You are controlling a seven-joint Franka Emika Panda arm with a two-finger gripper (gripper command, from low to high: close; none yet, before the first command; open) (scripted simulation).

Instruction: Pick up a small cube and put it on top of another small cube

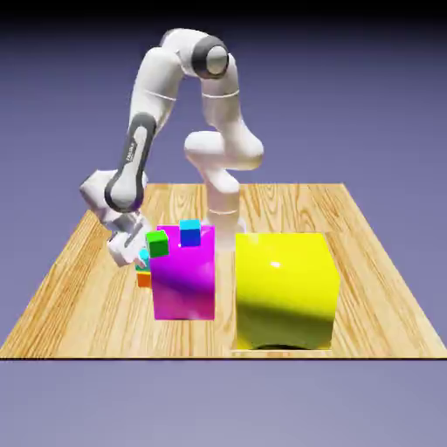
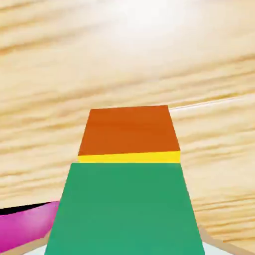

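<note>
Two tiny cubes sit stacked beside the magenta block [image 1: 184, 281]: teal cube [image 2: 124, 209] atop orange cube [image 2: 129, 130]. Light, rigid, slick-faced; pinch opposite flat sides. Gripper [image 1: 131, 251] jaws' spread I cannot tell.

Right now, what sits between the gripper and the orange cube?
Only the teal cube. The hand view shows it large in the foreground, with the orange cube just beyond. The exterior view shows both beside the gripper.

small cube [image 2: 124, 209] on another small cube [image 2: 129, 130] | both left of big block [image 1: 184, 275]
</note>
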